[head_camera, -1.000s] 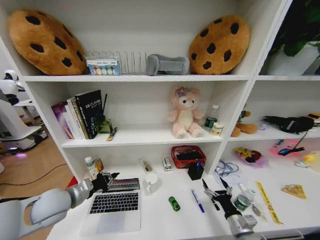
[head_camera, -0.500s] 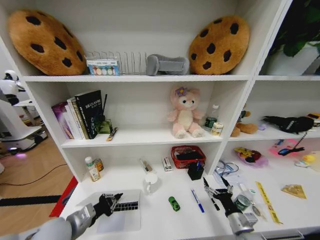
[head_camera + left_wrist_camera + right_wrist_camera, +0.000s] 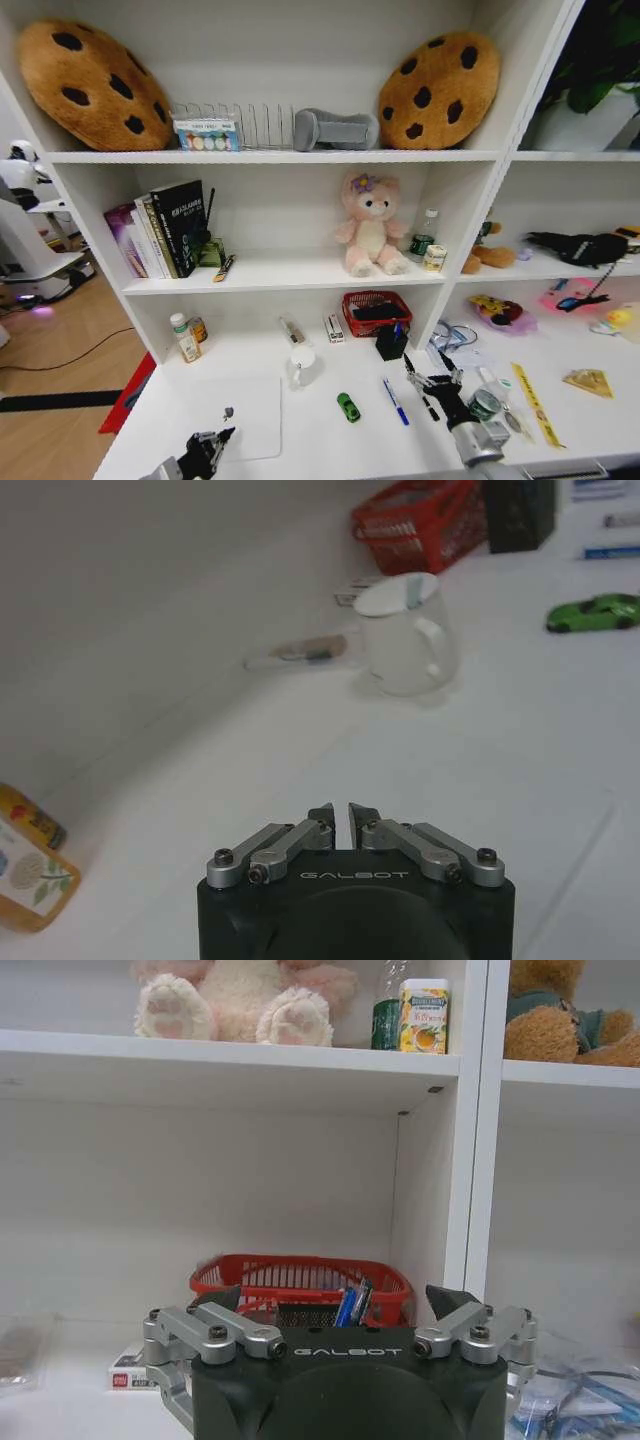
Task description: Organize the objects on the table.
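— What does the head view give you that the wrist views don't?

— The whole tabletop [image 3: 320,440]. The laptop [image 3: 235,428] lies shut and flat at the front left, a pale slab. The left claw [image 3: 212,440] sits low at the front edge over its near corner. The green car [image 3: 348,407] is near the middle, with the blue pen [image 3: 395,401] to its right and the black pen [image 3: 429,407] just beyond, beside the right claw [image 3: 433,381]. The green-capped bottle [image 3: 184,338] stands at the back left by the shelf wall.

— And the left wrist view?

— It shows the left claw [image 3: 336,820] with its tips nearly together, a thin gap between them, nothing held. Beyond it are a white mug [image 3: 405,633], the car [image 3: 592,612] and a red basket [image 3: 425,523] (the basket sits against the back wall).

— The right wrist view?

— The right claw [image 3: 339,1305] is spread wide and empty, level with the basket [image 3: 300,1282], facing the shelf where a pink plush [image 3: 240,1000] sits. From the head view its spread is harder to judge.

— What differs from half a second ago?

— The laptop was part open then, keys showing, with the left claw on the lid. Now the lid is down and the left arm has drawn back toward the front edge. A second ago the lid stood fully open. The right claw has barely moved, and the car and pens lie where they were.
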